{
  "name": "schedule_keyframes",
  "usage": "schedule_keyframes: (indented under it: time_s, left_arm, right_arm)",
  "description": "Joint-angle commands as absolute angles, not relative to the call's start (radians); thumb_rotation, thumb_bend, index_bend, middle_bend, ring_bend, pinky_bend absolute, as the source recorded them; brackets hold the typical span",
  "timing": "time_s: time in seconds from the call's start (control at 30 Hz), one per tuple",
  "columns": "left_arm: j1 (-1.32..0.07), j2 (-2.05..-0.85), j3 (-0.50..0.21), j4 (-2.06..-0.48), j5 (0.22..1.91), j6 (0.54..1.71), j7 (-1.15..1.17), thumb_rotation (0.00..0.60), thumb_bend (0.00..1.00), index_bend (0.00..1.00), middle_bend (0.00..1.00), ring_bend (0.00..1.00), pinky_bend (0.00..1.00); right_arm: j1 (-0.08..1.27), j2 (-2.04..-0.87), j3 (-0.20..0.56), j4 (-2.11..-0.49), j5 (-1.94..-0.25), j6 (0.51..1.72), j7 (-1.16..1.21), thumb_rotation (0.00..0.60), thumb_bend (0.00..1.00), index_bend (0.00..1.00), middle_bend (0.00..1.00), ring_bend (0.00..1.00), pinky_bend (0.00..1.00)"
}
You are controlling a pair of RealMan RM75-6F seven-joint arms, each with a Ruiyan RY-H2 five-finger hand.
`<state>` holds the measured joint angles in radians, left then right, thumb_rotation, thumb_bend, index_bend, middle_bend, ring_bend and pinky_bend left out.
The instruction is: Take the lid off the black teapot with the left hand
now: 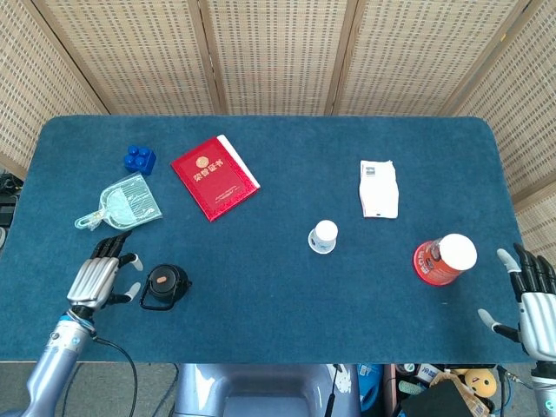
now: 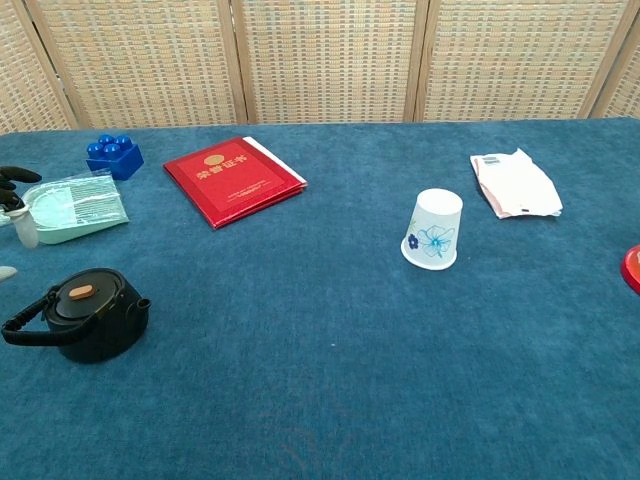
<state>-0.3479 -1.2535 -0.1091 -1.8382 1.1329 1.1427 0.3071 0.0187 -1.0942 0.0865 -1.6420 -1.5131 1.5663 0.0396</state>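
The black teapot (image 1: 165, 286) (image 2: 88, 319) stands near the table's front left, its lid with a brown knob (image 2: 81, 292) seated on top and its handle pointing left. My left hand (image 1: 101, 274) hovers just left of the teapot with fingers spread, holding nothing; only its fingertips (image 2: 12, 176) show at the chest view's left edge. My right hand (image 1: 532, 300) is at the front right corner, open and empty, far from the teapot.
A packaged dustpan and brush, a blue brick (image 1: 139, 158) and a red booklet (image 1: 215, 176) lie behind the teapot. An upturned paper cup (image 1: 323, 235) sits mid-table, a white packet (image 1: 379, 188) further back right, and a red container with a white lid (image 1: 445, 258) at the right.
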Motion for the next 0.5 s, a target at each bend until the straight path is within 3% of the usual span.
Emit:
schedule_keyframes:
  time_s: [0.03, 0.5]
  left_arm:
    - [-0.373, -1.283, -0.12, -1.829, 1.088, 1.12, 0.326, 0.6, 0.37, 0.45, 0.0, 0.0, 0.0]
    - [-0.411, -1.357, -0.107, -1.779, 1.021, 1.109, 0.365, 0.6, 0.38, 0.46, 0.0, 0.0, 0.0]
  right_arm:
    - [0.02, -1.094, 0.085, -1.642, -1.512, 1.561, 0.039, 0.6, 0.0, 0.0, 0.0, 0.0, 0.0]
    - [0.026, -1.092, 0.085, -1.638, -1.504, 1.544, 0.051, 0.6, 0.0, 0.0, 0.0, 0.0, 0.0]
